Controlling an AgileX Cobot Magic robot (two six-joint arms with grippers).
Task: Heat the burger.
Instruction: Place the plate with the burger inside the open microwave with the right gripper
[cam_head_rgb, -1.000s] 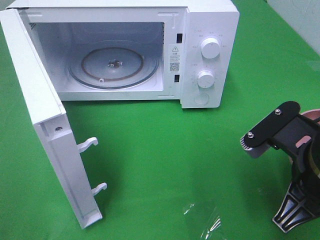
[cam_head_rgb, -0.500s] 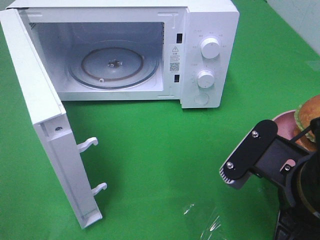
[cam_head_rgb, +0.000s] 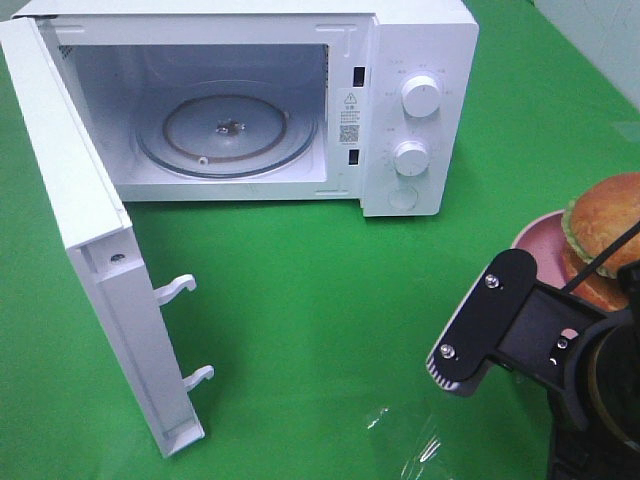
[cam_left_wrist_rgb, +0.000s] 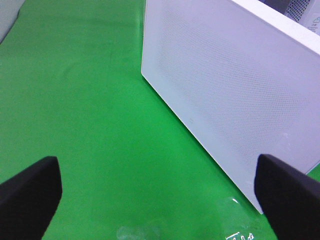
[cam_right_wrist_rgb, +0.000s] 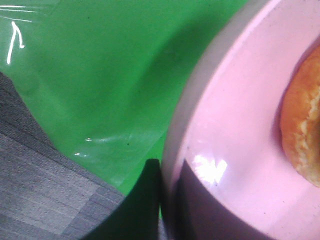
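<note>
The burger (cam_head_rgb: 606, 222) with its golden-brown bun lies on a round pink plate (cam_head_rgb: 538, 240) at the right edge of the exterior view, held above the green cloth. My right gripper (cam_right_wrist_rgb: 167, 172) is shut on the plate's rim; one dark finger (cam_right_wrist_rgb: 142, 200) is under the rim and the other rests on the plate's top. The bun's edge (cam_right_wrist_rgb: 302, 125) shows in the right wrist view. My left gripper (cam_left_wrist_rgb: 160, 197) is open and empty, high over the cloth beside the outer face of the microwave door (cam_left_wrist_rgb: 230, 90).
A white microwave (cam_head_rgb: 420, 60) stands at the back with its door (cam_head_rgb: 90, 240) swung wide open to the left. A glass turntable (cam_head_rgb: 228, 135) lies inside. Clear plastic film (cam_head_rgb: 420, 445) lies on the cloth near the front edge.
The right arm has brought the plate with the burger leftward into view. Its wrist has shifted left and lower in the picture. The microwave has not moved.
</note>
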